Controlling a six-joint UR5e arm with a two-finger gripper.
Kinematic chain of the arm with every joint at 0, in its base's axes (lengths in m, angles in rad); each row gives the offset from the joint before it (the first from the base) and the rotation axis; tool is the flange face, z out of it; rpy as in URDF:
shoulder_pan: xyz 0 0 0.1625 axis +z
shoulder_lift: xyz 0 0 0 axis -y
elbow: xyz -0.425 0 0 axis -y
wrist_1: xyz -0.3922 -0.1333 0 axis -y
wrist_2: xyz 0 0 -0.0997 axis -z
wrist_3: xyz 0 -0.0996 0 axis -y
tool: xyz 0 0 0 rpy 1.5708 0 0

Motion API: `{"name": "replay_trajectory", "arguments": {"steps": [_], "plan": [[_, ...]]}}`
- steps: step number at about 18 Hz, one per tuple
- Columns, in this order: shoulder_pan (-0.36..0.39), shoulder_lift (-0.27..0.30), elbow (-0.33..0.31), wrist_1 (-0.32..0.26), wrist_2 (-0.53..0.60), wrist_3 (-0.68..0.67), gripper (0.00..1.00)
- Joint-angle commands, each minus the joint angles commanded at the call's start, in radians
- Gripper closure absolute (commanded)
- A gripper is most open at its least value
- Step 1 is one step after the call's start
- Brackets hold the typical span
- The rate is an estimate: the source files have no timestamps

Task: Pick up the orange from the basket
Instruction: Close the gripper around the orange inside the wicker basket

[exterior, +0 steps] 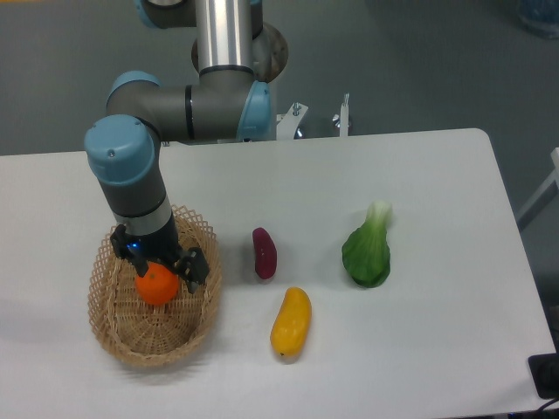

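Note:
The orange (157,285) is small, round and bright, and lies inside the tan wicker basket (116,336) at the table's left front. My gripper (162,272) points down into the basket directly over the orange. Its black fingers (195,269) are open well above the fruit. The left finger is in plain view. The fingers do not touch the orange. The orange looks low in the basket.
A dark purple vegetable (264,252), a yellow-orange mango-like fruit (291,322) and a green leafy vegetable (368,248) lie on the white table (437,349) right of the basket. The arm's base stands at the table's far edge.

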Motion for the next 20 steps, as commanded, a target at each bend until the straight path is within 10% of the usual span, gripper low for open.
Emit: {"name": "replay_trajectory", "arguments": {"steps": [20], "plan": [[-0.005, 0.017, -0.066, 0.0, 0.034, 0.012, 0.0]]}}
